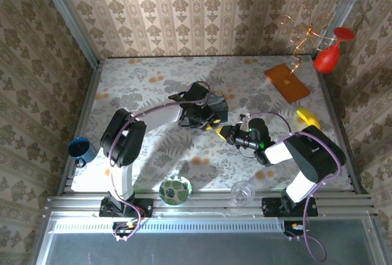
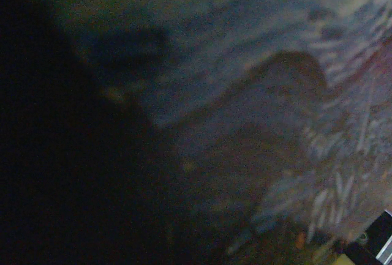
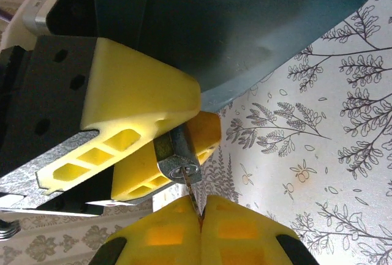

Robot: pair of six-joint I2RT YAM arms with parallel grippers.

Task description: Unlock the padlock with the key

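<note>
Over the table (image 1: 153,81), beside the blue box (image 3: 257,26), the left hand (image 3: 187,133) gripped the padlock (image 3: 176,158), its keyhole facing the right hand (image 3: 199,222), which was pinched shut on the key (image 3: 193,201). The key's tip met the keyhole. It seemed best to push straight in, then twist gently.

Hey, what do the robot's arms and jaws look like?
Both the left arm and right arm have black joints, white links and a thin purple cable looping alongside. Their jaws are yellow plastic with hollow rectangular cells on black mounts.
</note>
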